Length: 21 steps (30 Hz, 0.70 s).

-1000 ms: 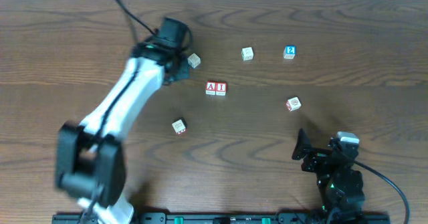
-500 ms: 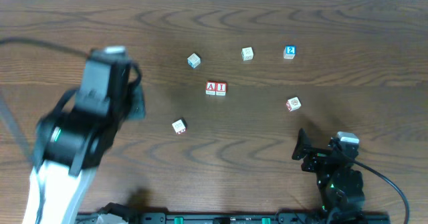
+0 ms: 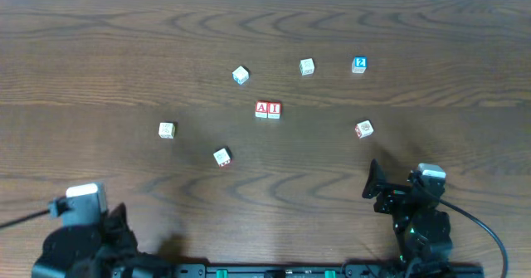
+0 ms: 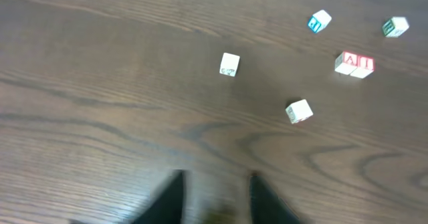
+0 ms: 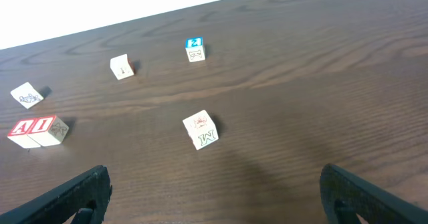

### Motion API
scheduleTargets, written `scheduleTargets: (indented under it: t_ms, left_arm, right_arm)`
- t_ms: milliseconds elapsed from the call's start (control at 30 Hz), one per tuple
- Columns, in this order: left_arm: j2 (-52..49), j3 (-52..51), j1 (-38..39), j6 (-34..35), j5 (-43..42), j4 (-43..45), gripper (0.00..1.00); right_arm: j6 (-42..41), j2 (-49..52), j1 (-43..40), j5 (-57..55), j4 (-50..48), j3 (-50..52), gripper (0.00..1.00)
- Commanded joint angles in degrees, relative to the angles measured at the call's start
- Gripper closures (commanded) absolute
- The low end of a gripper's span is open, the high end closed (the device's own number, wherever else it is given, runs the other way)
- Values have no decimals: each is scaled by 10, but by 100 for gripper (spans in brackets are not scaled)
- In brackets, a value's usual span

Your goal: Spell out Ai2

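Now, with left hand and right hand both released and empty, I'd fetch 2 with the right, squarely, seating it beside I without nudging A.

I took it for a robotics lab bench: a bare wood-grain table, a left arm and right arm fixed by a black rail at its near edge, a plain white wall behind.
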<state>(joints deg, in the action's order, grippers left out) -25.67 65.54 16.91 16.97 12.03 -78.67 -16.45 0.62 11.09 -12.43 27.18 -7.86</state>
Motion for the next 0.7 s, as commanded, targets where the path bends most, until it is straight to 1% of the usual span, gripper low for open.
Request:
scheduleTargets:
  t_ms: [0, 33, 67, 133, 300, 467, 667]
  left_arm:
    - [14, -2, -3, 4, 4, -5, 43]
    - [14, -2, -3, 4, 4, -6, 34]
    - [14, -2, -3, 4, 4, -6, 21]
    - [14, -2, -3, 4, 4, -4, 5]
    - [14, -2, -3, 4, 4, 8, 5]
    - [14, -2, -3, 4, -5, -12, 5]
    - [14, -2, -3, 4, -5, -12, 5]
  right_arm:
    - [4, -3, -3, -2, 0, 2, 1]
    - [4, -3, -3, -2, 0, 2, 1]
    - [4, -3, -3, -2, 0, 2, 1]
    - [4, -3, -3, -2, 0, 2, 1]
    - [4, -3, -3, -2, 0, 2, 1]
    - [4, -3, -3, -2, 0, 2, 1]
    - [4, -3, -3, -2, 0, 2, 1]
